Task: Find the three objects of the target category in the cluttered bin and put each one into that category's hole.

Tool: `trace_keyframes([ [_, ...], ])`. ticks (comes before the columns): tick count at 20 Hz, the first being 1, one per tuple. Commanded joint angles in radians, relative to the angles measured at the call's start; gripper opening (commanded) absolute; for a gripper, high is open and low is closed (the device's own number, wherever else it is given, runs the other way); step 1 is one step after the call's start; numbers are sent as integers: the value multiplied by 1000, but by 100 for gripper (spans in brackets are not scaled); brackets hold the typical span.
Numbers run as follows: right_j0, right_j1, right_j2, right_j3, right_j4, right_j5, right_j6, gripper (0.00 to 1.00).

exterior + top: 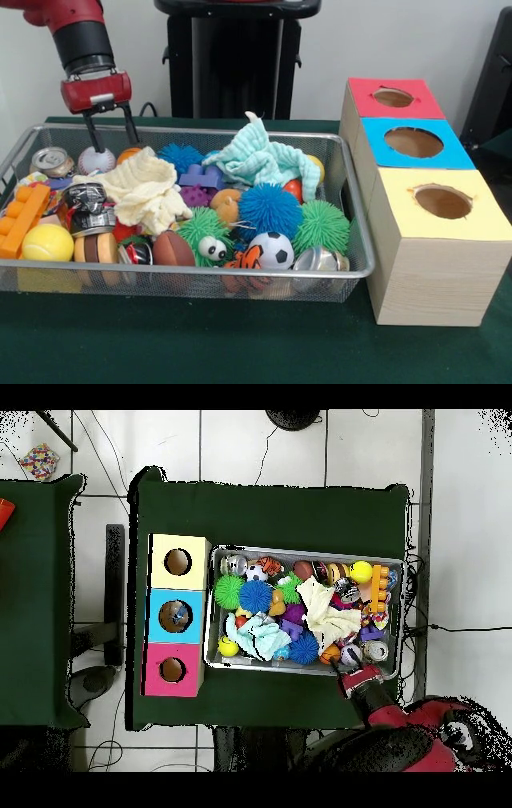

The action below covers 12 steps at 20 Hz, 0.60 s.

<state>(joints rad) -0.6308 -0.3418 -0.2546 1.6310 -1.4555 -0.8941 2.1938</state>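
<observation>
A wire mesh bin (pixel 356 268) holds a jumble of toys. My gripper (pixel 114 142) hangs open over the bin's far left corner. One finger reaches down onto a white baseball (pixel 96 162); an orange ball (pixel 128 154) lies below the other finger. Nothing is held. Elsewhere in the bin lie a yellow tennis ball (pixel 47 242), a soccer ball (pixel 275 250), a brown football (pixel 172 250), spiky blue (pixel 270 210) and green (pixel 322 226) balls, crushed cans (pixel 53 162), a cream cloth (pixel 148 190) and a mint cloth (pixel 260 158). In the overhead view the gripper (pixel 350 670) sits at the bin's (pixel 300 551) lower right edge.
Right of the bin stand three wooden boxes in a row, each with a round hole on top: red (pixel 393 98), blue (pixel 414 142), yellow (pixel 442 202). Orange building blocks (pixel 22 218) lean on the bin's left wall. Green cloth (pixel 200 344) covers the table.
</observation>
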Motion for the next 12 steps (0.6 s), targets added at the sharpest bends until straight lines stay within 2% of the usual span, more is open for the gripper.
trace_keyframes([
  [1,15,13,144,-2,62,-89,-191,100],
  [7,32,30,129,-21,42,-57,-198,100],
  [12,7,38,116,-30,93,-59,-309,100],
])
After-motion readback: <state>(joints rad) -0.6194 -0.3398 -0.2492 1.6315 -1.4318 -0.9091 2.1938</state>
